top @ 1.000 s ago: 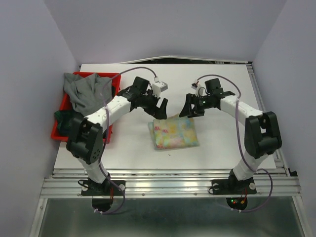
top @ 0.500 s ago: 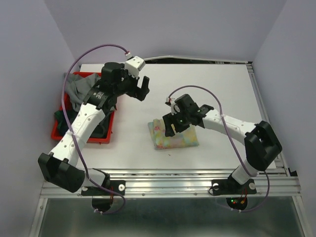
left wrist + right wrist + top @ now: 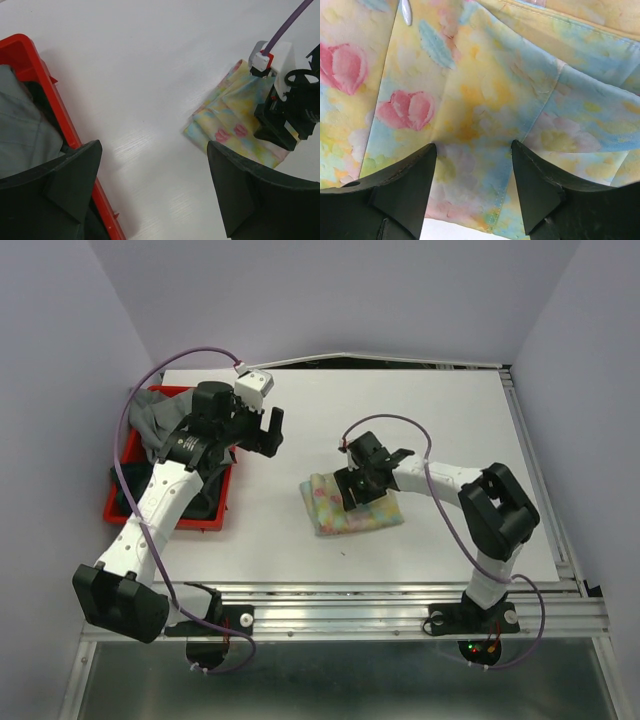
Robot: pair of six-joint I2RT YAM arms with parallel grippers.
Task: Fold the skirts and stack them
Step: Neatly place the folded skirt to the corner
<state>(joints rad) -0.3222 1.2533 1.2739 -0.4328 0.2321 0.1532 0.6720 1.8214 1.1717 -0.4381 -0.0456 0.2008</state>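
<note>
Overhead view of a white counter (image 3: 440, 410) with two robot arms. The pastel floral skirt (image 3: 325, 512), yellow and blue with pink flowers, lies folded into a small rectangle near the middle of the counter, slightly toward 6 o'clock. A second ago both grippers hovered side by side at its 12 o'clock edge. Since then they have parted. The left gripper (image 3: 266, 432) has lifted and swung off toward 10 o'clock. It now hangs in the air just beside the red bin (image 3: 31, 50) at the 9 o'clock edge of the counter, with its jaws spread wide and nothing between them. The right gripper (image 3: 352, 492) has come down onto the top of the floral skirt. Its wrist camera shows both fingers parted, with flat printed cloth between them and no fold visibly pinched. The tips seem to press on the fabric. The grey skirt (image 3: 20, 130) is heaped in the bin, draped over darker cloth that is hard to make out. The folding of the floral skirt looks finished, so it would form the base of the stack. The right arm seems to be pushing it away across the counter. The left arm appears to be waiting beside the bin, and the bin's contents are not yet folded.
</note>
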